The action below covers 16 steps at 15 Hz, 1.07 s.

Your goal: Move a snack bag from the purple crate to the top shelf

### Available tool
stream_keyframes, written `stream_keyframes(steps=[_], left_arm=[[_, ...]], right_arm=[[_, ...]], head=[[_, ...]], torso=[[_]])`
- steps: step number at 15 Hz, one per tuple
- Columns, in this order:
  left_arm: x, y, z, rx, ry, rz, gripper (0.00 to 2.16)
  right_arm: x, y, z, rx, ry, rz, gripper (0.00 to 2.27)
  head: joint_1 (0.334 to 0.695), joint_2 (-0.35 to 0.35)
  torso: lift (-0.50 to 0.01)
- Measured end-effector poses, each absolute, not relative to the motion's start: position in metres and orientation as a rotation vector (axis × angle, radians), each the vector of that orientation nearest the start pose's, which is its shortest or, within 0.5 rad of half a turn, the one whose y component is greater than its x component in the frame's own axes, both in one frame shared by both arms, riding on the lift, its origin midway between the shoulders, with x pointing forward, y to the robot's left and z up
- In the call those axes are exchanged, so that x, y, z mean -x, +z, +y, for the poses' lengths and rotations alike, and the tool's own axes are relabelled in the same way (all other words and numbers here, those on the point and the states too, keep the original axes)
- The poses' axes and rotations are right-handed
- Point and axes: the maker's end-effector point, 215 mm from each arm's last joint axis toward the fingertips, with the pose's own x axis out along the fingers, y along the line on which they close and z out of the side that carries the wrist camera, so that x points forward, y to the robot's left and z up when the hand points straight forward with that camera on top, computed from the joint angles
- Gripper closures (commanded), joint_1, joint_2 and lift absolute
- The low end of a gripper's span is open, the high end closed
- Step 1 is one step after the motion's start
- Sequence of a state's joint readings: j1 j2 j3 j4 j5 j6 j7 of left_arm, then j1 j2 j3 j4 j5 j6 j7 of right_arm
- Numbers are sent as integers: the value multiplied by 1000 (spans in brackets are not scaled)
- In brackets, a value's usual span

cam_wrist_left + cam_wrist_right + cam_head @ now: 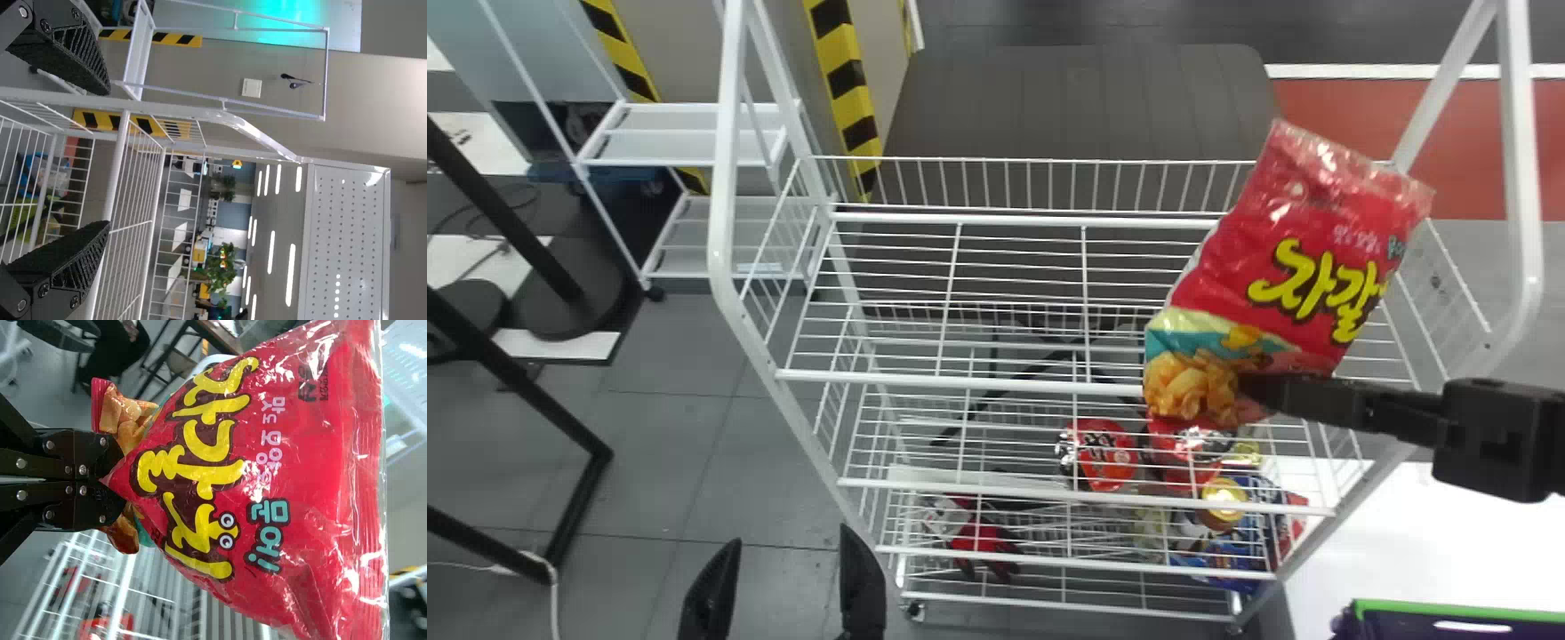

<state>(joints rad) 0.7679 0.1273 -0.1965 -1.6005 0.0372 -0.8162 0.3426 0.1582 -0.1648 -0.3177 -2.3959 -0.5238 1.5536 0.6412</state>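
In the head view, a white wire rack stands on a grey tiled floor, its top shelf spanning the middle. Through its wires, red and blue packs lie on lower shelves at near right. A smaller white rack stands at far left, near yellow-and-black striped strips. At near right is a white desk, with a green-rimmed dark crate at its near side. The right tool pinches the snack bag at its bottom end; the bag rises from the grip and tilts right, over the right part of the top shelf. Whether it touches the wires I cannot tell. The left tool is at near left, low beside the rack, with its fingers spread.

In the left wrist view, the left tool has its fingers well apart beside the rack's frame. Beyond are a white perforated panel, ceiling lights and green plants.

In the right wrist view, the right tool grips a gathered bottom part of the bag, whose wide red body extends out past the fingertips. White shelf wires and grey floor lie behind it.
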Motion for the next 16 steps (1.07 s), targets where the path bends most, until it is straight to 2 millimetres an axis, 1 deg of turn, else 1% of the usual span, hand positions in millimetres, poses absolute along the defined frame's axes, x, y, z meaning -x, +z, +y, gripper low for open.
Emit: stream_keyframes(steps=[1, 2, 3, 5, 6, 8, 10, 12, 13, 14, 16], left_arm=[[-269, -429, 227, 87, 145, -48, 124], [-265, -429, 227, 86, 147, -52, 124], [-261, -427, 228, 87, 154, -59, 124], [-253, -423, 232, 88, 171, -79, 124], [-249, -419, 233, 93, 177, -98, 124], [-242, -412, 236, 102, 185, -129, 124], [-240, -412, 239, 103, 191, -135, 124], [-239, -413, 241, 103, 194, -135, 124], [-239, -414, 241, 103, 194, -134, 124], [-239, -416, 242, 102, 196, -133, 124], [-239, -418, 247, 107, 208, -140, 124]], right_arm=[[-383, -327, -148, -416, 731, 741, 1686], [-397, -320, -142, -396, 725, 696, 1686], [-413, -309, -140, -376, 712, 635, 1686], [-437, -291, -142, -347, 670, 554, 1686], [-448, -286, -143, -322, 640, 535, 1686], [-467, -288, -142, -259, 582, 525, 1686], [-488, -291, -142, -198, 525, 495, 1686], [-512, -287, -144, -143, 481, 458, 1686], [-521, -284, -144, -133, 475, 449, 1686], [-530, -282, -147, -128, 465, 446, 1686], [-537, -284, -148, -133, 453, 450, 1686]], head=[[695, 137], [695, 149], [695, 152], [695, 151], [695, 150], [695, 152], [695, 153], [695, 147], [695, 146], [695, 145], [695, 145]], torso=[[0], [0], [0], [0], [0], [0], [0], [0], [0], [0], [0]])
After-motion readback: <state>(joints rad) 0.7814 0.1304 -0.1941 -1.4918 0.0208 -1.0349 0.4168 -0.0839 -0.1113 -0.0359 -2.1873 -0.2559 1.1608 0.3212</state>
